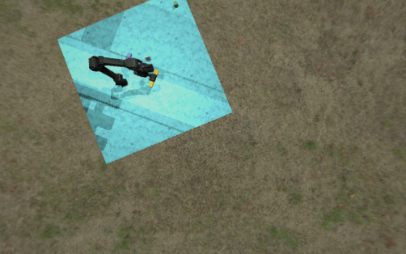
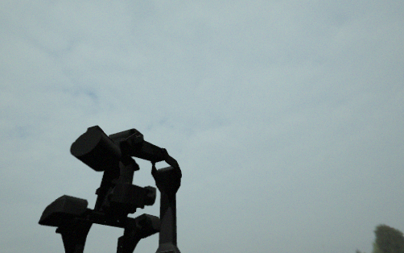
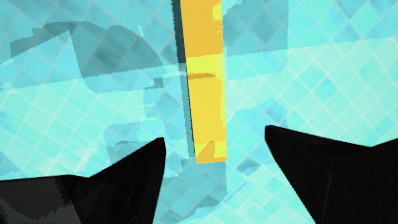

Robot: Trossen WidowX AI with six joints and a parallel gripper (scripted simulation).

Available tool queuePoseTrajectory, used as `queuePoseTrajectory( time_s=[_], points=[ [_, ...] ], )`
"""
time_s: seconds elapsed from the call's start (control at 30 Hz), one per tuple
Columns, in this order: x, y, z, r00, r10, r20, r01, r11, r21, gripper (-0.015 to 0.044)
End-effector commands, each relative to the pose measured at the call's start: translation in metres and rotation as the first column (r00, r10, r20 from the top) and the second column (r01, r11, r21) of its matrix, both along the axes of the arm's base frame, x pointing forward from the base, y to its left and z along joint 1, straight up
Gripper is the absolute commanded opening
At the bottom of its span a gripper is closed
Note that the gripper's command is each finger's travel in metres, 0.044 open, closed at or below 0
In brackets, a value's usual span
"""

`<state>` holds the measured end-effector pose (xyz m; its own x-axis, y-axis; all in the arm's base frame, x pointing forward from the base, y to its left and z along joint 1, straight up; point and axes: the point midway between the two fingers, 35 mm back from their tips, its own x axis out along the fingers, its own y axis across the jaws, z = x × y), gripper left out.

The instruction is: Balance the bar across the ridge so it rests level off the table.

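Pincer poised over the yellow bar

The pincer (image 3: 215, 150) hangs open above the bar (image 3: 204, 80) (its fingers either side, not touching), which lies flat on the turquoise desk (image 1: 179, 101), right of the arm (image 1: 111, 65).

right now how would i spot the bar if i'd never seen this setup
Find the turquoise table on the brown grass, then the black arm on it. The bar lies flat under the open gripper, the only long yellow thing there; the other bits are tiny cubes.
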<state>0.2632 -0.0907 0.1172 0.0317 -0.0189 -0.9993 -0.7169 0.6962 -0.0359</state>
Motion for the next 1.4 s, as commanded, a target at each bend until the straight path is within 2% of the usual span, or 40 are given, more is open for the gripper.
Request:
queuePoseTrajectory(
  time_s=[0.0,0.33,1.37],
  points=[
    [0.001,-0.003,0.0,1.0,-0.022,-0.009,0.022,1.0,0.011,0.0315],
    [0.002,-0.003,-0.044,1.0,-0.022,-0.009,0.022,1.0,0.011,0.0315],
    [0.002,-0.003,-0.071,1.0,-0.022,-0.009,0.022,1.0,0.012,0.0315]
  ],
)
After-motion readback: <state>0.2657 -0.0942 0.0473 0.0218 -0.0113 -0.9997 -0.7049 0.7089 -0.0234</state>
